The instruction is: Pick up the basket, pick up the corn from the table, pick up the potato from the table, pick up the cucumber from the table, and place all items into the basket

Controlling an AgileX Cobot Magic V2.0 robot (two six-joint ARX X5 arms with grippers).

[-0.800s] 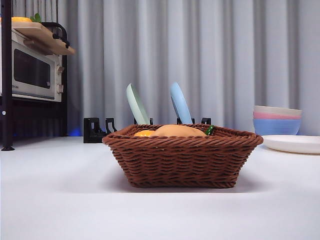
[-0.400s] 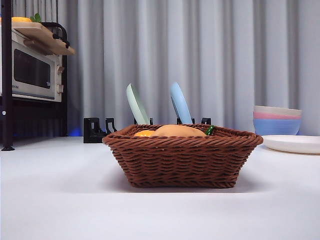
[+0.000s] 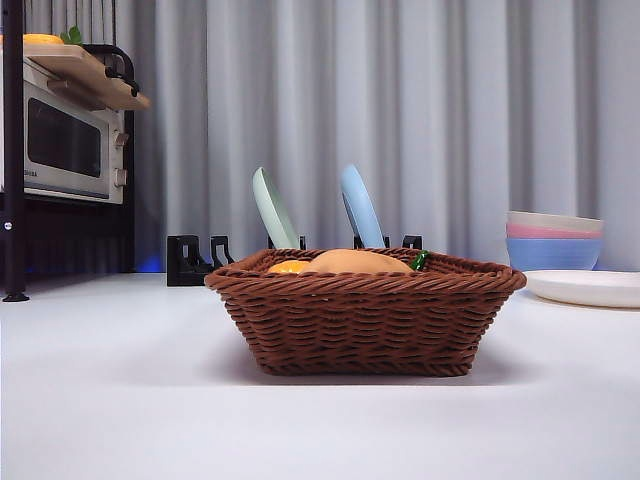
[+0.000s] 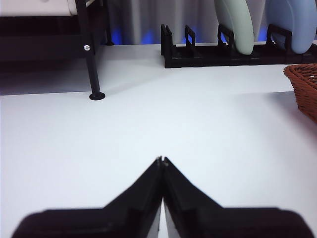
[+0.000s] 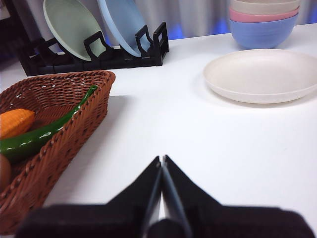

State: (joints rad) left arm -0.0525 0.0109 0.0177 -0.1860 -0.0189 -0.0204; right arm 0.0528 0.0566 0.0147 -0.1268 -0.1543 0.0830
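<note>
While your arms wait low over the table (image 3: 110,400), the basket (image 3: 365,322) sits on it with the corn (image 5: 15,122), the cucumber (image 5: 42,135) and the potato (image 3: 357,262) inside. Your left gripper (image 4: 162,159) hangs just above bare tabletop, jaws pressed together on nothing, with the basket's corner off to its right. Your right gripper (image 5: 162,158) is likewise closed and empty, the basket close on its left, a white plate (image 5: 262,74) and stacked bowls (image 5: 264,22) ahead to its right. Only the right wrist view shows you the cucumber leaning along the basket's wall beside the corn. From the front you see just their tops over the rim, and a microwave (image 3: 65,145) on a shelf.
</note>
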